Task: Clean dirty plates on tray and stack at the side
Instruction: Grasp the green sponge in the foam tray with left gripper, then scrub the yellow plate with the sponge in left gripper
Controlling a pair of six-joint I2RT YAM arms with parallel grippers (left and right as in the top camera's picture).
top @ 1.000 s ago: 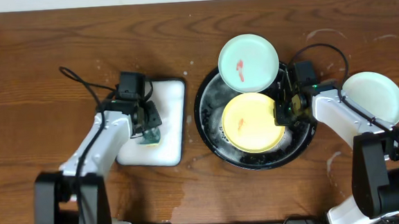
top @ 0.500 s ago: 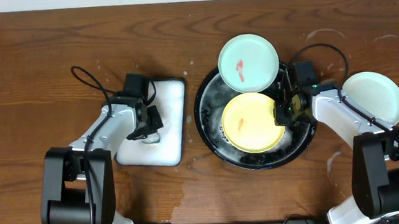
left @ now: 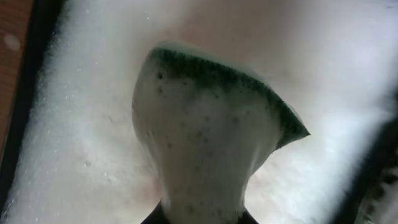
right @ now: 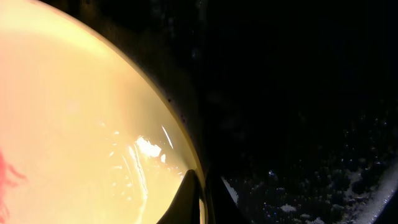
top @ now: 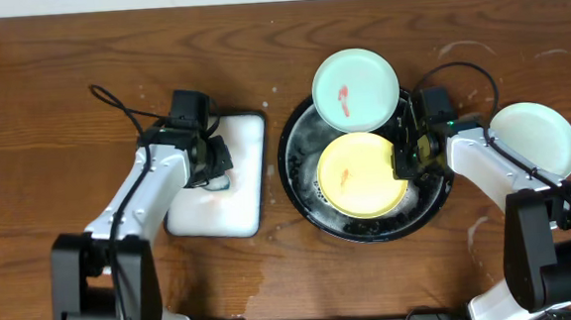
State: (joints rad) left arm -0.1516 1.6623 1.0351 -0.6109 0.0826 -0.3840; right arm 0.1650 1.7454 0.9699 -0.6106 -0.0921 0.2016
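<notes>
Yellow plate (top: 361,175) sits in the black tray (top: 301,169), red smear showing; it looks stiff, light and soapy-slick, so the rim is the only sane grab spot. Right tool (top: 401,158) pinches that rim on its right edge, and the left tool (top: 210,176) is clamped on the foamy sponge (left: 205,143) over the white tray (top: 239,207).
</notes>
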